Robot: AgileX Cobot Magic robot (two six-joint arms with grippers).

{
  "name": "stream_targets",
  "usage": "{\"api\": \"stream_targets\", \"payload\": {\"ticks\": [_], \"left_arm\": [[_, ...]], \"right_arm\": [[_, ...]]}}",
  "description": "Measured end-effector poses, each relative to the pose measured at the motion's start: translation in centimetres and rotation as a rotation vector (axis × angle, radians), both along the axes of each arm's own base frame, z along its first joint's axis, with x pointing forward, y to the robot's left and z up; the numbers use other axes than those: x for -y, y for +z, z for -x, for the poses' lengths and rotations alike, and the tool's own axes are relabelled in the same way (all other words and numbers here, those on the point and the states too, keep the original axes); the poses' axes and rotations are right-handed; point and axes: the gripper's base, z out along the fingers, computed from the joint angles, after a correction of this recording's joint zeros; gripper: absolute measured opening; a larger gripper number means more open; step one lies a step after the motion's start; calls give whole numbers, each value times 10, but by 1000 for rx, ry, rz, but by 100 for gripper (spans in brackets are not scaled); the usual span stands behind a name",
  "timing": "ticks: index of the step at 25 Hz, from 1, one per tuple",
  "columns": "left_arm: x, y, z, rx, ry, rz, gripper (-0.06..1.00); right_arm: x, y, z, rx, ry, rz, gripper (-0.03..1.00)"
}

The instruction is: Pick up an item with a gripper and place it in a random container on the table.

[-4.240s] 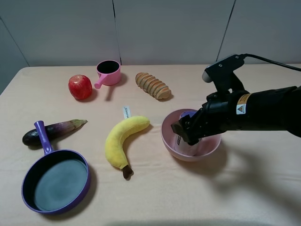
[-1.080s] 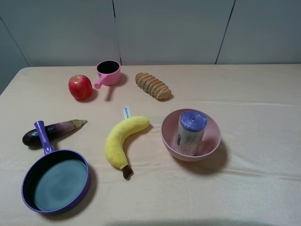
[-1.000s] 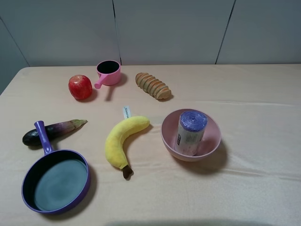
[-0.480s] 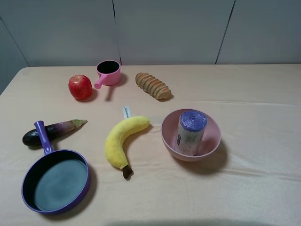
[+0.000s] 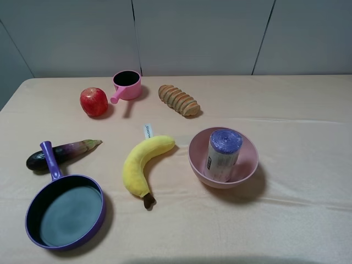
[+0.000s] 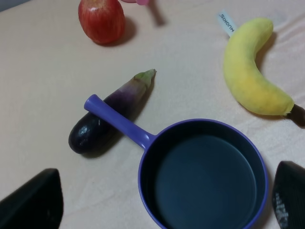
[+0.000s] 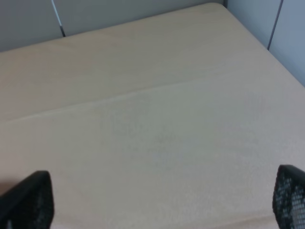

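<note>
Grey wall panels back a beige cloth-covered table (image 5: pixel 308 110). The canister (image 5: pixel 222 155) leans inside the pale pink bowl (image 5: pixel 248 165), purple top up, exactly as it stood a second ago; some four seconds back the right arm was still over the bowl, and it has since left the overhead view. The right gripper (image 7: pixel 162 200) hangs over bare cloth, jaws spread wide and empty. The left gripper (image 6: pixel 164 202), likewise parted and empty, hovers above the purple frying pan (image 6: pixel 205 174). The placement appears complete.
</note>
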Motion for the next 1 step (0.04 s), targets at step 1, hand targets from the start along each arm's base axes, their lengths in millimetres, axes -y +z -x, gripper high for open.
{"api": "stream_targets", "payload": {"ticks": [1], "left_arm": [[0,0,0,0,0,0,88]], "right_arm": [[0,0,0,0,0,0,69]]}}
